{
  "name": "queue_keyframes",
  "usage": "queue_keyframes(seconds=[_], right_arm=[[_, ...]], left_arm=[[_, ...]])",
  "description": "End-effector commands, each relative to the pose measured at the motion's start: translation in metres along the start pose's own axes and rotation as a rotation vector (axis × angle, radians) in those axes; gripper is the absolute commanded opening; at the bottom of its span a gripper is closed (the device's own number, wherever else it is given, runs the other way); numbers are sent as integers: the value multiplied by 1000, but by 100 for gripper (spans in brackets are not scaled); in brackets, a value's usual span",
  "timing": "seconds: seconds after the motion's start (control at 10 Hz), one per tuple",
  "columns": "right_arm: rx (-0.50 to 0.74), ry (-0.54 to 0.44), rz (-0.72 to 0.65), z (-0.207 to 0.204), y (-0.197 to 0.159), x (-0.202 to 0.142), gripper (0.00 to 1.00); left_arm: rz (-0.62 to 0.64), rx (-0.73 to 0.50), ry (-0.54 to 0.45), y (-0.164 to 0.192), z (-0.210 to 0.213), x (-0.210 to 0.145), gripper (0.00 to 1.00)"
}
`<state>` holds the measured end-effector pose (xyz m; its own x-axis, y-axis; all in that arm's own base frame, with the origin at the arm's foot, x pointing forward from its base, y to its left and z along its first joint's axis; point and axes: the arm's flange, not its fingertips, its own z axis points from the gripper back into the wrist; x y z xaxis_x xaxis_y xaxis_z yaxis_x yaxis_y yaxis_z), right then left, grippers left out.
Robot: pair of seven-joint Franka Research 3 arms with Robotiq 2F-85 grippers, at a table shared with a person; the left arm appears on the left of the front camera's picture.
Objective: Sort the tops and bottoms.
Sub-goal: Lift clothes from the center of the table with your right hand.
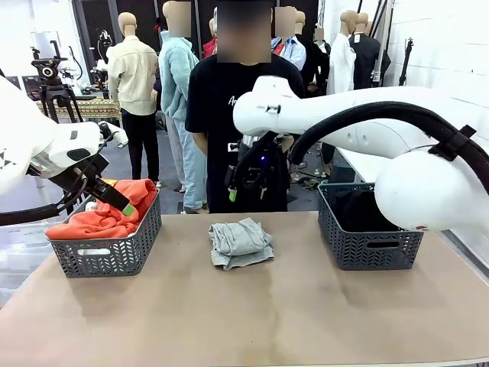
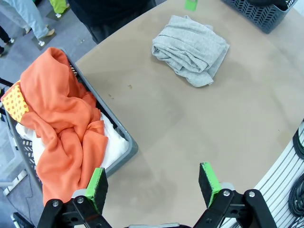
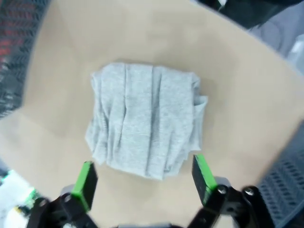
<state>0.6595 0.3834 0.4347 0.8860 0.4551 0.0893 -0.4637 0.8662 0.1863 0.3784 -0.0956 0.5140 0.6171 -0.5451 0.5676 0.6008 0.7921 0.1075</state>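
A light grey top (image 1: 239, 243) lies folded on the table's middle. My right gripper (image 1: 243, 189) hangs open above it, and the grey top (image 3: 145, 118) sits just beyond its fingertips (image 3: 202, 173). An orange top (image 1: 107, 214) drapes over the left basket (image 1: 107, 251). My left gripper (image 1: 116, 200) is open above that basket's near corner. In the left wrist view the orange top (image 2: 61, 123) covers a white top (image 2: 111, 142), and the grey top (image 2: 190, 50) lies farther off. Dark cloth (image 1: 359, 208) fills the right basket (image 1: 367, 243); I cannot tell whether it is bottoms.
A person in a black T-shirt (image 1: 221, 99) stands at the table's far edge, behind the right gripper. The two grey baskets flank the grey top. Bare tabletop (image 1: 252, 313) stretches across the near half.
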Motion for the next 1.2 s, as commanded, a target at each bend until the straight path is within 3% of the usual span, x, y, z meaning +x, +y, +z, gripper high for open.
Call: queue_keyframes(seconds=[0.0,0.2,0.5,0.8,1.1], right_arm=[[-97,-22,-89,-16,20,-49,100],[-168,-38,-233,-44,30,-55,100],[-266,-88,-483,-82,24,-37,100],[-194,-130,-572,-69,11,-5,100],[-134,-36,-579,-77,6,7,100]], left_arm=[[13,-2,2,-2,0,-1,100],[13,-2,2,-2,0,-1,100],[13,-2,2,-2,0,-1,100],[13,-2,2,-2,0,-1,100],[13,-2,2,-2,0,-1,100]])
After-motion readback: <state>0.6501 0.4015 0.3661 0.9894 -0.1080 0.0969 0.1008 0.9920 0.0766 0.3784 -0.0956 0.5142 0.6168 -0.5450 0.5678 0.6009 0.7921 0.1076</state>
